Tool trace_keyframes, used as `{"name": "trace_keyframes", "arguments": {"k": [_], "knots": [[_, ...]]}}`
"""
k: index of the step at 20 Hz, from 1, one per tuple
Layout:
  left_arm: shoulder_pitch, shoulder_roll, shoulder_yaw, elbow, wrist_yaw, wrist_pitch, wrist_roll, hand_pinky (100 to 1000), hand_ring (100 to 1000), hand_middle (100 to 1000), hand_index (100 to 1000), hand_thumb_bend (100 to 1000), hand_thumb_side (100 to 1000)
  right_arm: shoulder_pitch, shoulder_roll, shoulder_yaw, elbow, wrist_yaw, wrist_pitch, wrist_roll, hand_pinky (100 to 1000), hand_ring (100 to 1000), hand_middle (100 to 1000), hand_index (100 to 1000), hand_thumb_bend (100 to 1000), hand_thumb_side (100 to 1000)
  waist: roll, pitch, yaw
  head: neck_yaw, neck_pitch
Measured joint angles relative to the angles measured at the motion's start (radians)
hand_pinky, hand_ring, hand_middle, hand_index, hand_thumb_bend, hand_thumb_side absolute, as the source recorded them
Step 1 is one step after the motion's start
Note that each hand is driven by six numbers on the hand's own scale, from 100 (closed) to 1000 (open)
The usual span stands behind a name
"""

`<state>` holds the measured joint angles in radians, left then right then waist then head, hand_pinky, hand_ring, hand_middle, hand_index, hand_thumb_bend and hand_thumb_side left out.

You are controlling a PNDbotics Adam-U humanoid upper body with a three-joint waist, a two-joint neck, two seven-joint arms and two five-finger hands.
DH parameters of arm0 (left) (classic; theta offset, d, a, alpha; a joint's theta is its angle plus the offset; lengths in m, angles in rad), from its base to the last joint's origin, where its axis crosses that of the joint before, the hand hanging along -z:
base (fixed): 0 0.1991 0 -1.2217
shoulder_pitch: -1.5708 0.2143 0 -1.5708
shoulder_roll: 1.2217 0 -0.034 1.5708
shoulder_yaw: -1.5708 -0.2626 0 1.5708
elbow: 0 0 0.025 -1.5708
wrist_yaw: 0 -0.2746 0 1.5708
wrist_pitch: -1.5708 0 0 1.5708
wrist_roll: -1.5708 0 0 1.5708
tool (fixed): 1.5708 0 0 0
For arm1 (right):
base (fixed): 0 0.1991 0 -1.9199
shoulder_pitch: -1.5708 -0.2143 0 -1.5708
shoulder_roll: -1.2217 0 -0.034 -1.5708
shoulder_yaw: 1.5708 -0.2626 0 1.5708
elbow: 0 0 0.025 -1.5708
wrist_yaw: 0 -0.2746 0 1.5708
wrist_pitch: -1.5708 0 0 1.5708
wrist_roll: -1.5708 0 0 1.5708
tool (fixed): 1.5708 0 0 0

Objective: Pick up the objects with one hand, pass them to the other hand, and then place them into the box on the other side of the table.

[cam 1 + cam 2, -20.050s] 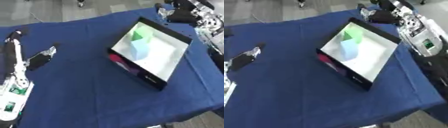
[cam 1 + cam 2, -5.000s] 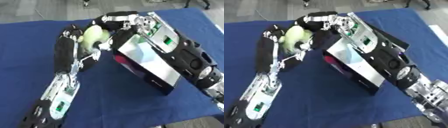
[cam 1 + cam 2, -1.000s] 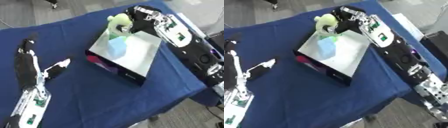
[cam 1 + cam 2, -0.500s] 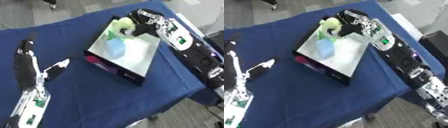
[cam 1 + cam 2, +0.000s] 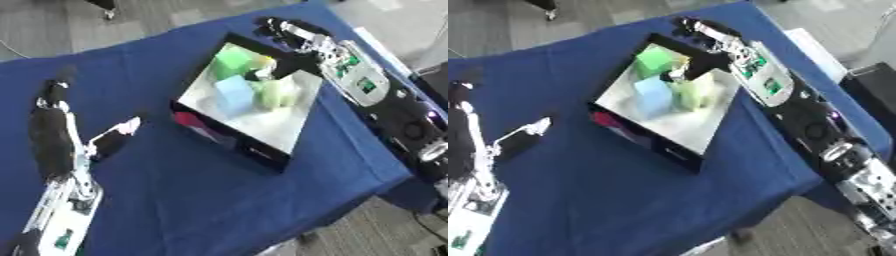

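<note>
A black-walled box [image 5: 229, 143] with a white floor stands at the middle of the blue table. Inside it lie a green cube [image 5: 233, 62], a light blue cube [image 5: 234, 93] and a pale green rounded object [image 5: 280, 93] beside the blue cube. My right hand [image 5: 293, 36] hovers over the box's far right rim, fingers spread and open, holding nothing; one dark fingertip hangs just above the pale green object. My left hand [image 5: 51, 131] rests open on the cloth at the left, fingers pointing away, thumb out to the right.
The blue cloth [image 5: 219, 205] ends at the table's right and near edges, with grey floor beyond. My right forearm [image 5: 385, 100] runs along the right edge. A black case [image 5: 872, 75] stands off the table at the right.
The pale green object has left my right hand and now lies in the box. That hand is open. The left hand is still open.
</note>
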<state>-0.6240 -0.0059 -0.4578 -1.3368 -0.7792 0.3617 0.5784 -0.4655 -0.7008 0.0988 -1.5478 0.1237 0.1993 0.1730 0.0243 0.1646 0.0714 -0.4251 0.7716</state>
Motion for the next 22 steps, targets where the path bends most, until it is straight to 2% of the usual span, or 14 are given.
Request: {"name": "trace_keyframes", "arguments": {"k": [5,7,8,10,12,15,17,20,22], "knots": [[0.001,0.005,0.005,-0.003,0.004,0.003,0.007,822,816,683,871,858,386,0.008,0.0,-0.012,-0.007,0.011,-0.005,-0.032,1000,1000,967,1000,508,174,0.0,-0.001,0.003,0.002,0.0],[0.002,0.006,0.007,-0.004,0.005,0.005,0.01,821,816,681,870,832,390,0.009,0.0,-0.023,-0.021,-0.014,-0.001,-0.054,1000,1000,979,1000,308,230,0.0,-0.001,0.003,0.008,0.0],[0.002,0.008,0.009,-0.005,0.007,0.007,0.012,822,816,678,869,829,411,0.009,0.0,-0.03,-0.032,-0.041,0.002,-0.068,1000,1000,979,1000,155,259,0.0,-0.002,0.003,0.012,0.0],[0.006,0.02,0.018,-0.016,0.016,0.012,0.017,821,815,674,871,809,462,0.014,0.0,-0.049,-0.066,-0.122,0.0,-0.105,1000,1000,986,1000,101,233,0.0,-0.002,0.004,0.031,0.0],[0.01,0.043,0.036,-0.045,0.037,0.021,0.025,826,822,685,881,747,511,0.031,-0.011,-0.075,-0.112,-0.224,-0.017,-0.15,1000,1000,993,1000,100,237,0.0,-0.006,0.005,0.062,0.0],[0.023,0.101,0.076,-0.111,0.096,0.041,0.034,825,832,703,897,686,508,0.083,-0.041,-0.12,-0.182,-0.373,-0.056,-0.198,1000,1000,977,1000,100,226,0.001,-0.011,0.01,0.116,0.0],[0.037,0.148,0.108,-0.162,0.156,0.057,0.036,819,857,729,911,612,503,0.128,-0.053,-0.154,-0.221,-0.457,-0.084,-0.22,1000,1000,979,1000,100,209,0.002,-0.011,0.01,0.15,0.0],[0.069,0.216,0.173,-0.239,0.304,0.075,0.05,811,865,741,917,567,516,0.21,-0.056,-0.21,-0.269,-0.544,-0.137,-0.253,1000,1000,978,1000,100,154,0.002,-0.011,0.011,0.2,0.0],[0.088,0.254,0.212,-0.284,0.427,0.065,0.062,802,864,741,919,554,538,0.258,-0.056,-0.242,-0.294,-0.58,-0.171,-0.264,1000,1000,981,1000,100,128,0.002,-0.011,0.011,0.224,0.0]]}}
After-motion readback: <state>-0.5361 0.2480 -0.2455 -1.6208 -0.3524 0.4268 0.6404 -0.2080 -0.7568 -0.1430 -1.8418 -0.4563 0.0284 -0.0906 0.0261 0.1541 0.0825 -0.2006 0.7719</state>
